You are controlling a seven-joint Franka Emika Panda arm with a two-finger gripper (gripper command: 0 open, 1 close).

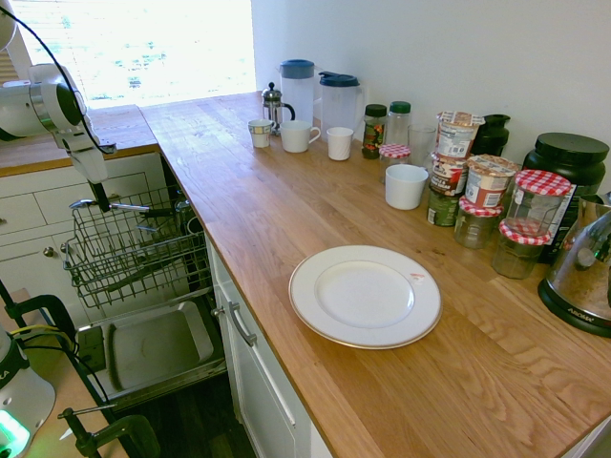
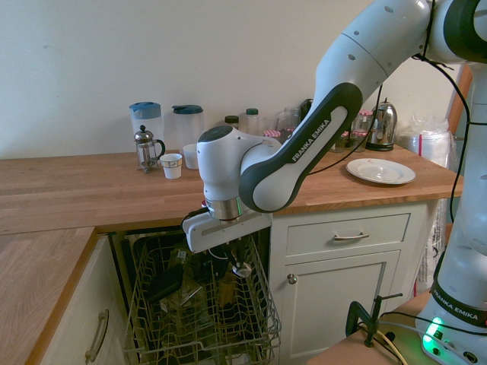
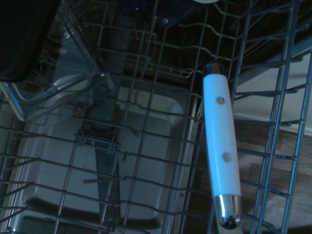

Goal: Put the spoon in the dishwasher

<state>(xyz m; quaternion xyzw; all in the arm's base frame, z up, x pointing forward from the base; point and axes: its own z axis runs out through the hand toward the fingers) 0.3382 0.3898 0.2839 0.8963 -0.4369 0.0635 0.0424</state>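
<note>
My arm reaches down from high on the right in the second exterior view, elbow bent, wrist vertical. My gripper (image 2: 242, 266) points straight down, fingers closed tight, low over the rack (image 2: 202, 304).

Below the fingers (image 2: 242, 255) we see open wire grid in the dishwasher (image 2: 202, 319) rack, while dark items (image 2: 163, 283) and a clear container (image 3: 63, 73) crowd the rack just beside them.
</note>
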